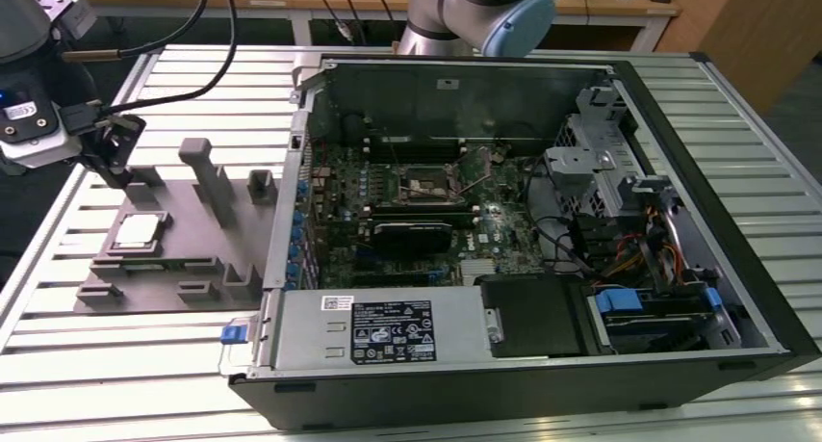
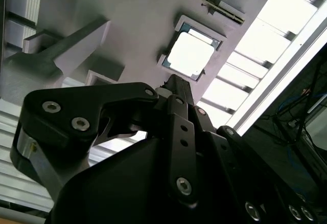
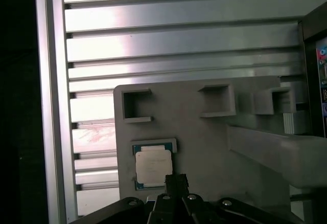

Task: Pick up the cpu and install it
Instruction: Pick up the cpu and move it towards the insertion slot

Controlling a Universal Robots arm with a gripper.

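1. Your gripper [image 1: 114, 165] hangs at the exterior view's left, over the far end of the grey holder [image 1: 129, 293] on the slatted table [image 1: 115, 384]. Its fingertips look pressed together, with nothing between them.
2. The cpu [image 1: 138, 232] lies flat in a square pocket of the holder, metal top up. It is well apart from the open computer case [image 1: 514, 403] and the socket [image 1: 424, 185] on the board inside. Nothing has been lifted yet.
3. In both wrist views the chip sits just beyond the gripper's tip, not under it. Judge the step as lining up for the pick, and bring the tip over the middle of the chip before you go lower.
4. Spread the fingertips wider than the chip while you are high. Pressed together as they seem now, they would likely land on the metal top.
5. Turn the wrist so the fingertips meet two opposite edges squarely. A skewed grip will probably tilt the chip in the pocket.
6. Mind the pocket's raised rim and the tall post [image 1: 199, 172] near the gripper. Come down straight and slowly.
7. Close gently, because the chip is thin and flat and its edges offer little to hold.
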